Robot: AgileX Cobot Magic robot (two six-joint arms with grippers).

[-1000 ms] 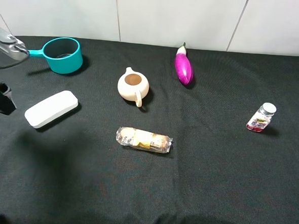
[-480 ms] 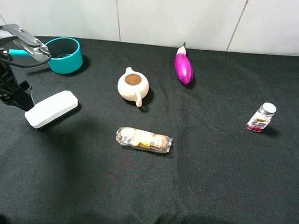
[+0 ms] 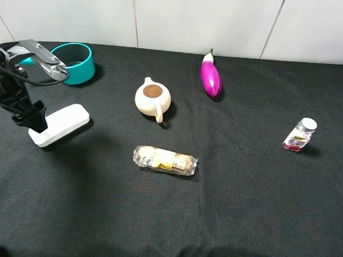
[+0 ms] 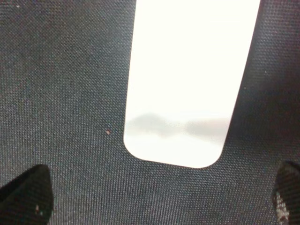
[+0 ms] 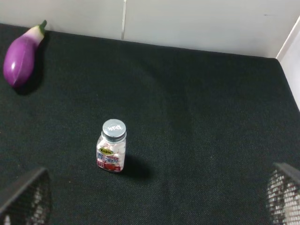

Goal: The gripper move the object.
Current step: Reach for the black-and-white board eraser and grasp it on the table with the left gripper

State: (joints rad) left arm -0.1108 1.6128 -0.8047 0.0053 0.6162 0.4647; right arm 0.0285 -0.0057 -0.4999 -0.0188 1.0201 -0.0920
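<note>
The object, a flat white oblong case point(image 3: 61, 123), lies at the left of the black table. My left gripper point(image 3: 36, 118) hovers at the case's near-left end, just above it. In the left wrist view the case point(image 4: 187, 79) fills the space ahead with its rounded end toward me. The left gripper point(image 4: 157, 197) is open, with a black fingertip point(image 4: 26, 192) on each side, wider apart than the case, holding nothing. My right gripper point(image 5: 154, 199) is open and empty above the right side of the table.
A teal cup point(image 3: 73, 61) stands behind the left arm. A cream teapot point(image 3: 153, 97) and a wrapped snack roll point(image 3: 165, 160) are mid-table. A purple eggplant point(image 3: 210, 75) lies at the back. A small bottle point(image 3: 300, 134) stands at the right, also in the right wrist view point(image 5: 111, 146).
My left arm has come in from the left edge and moved right, up to the end of the white case. The case and the other things have not moved.
</note>
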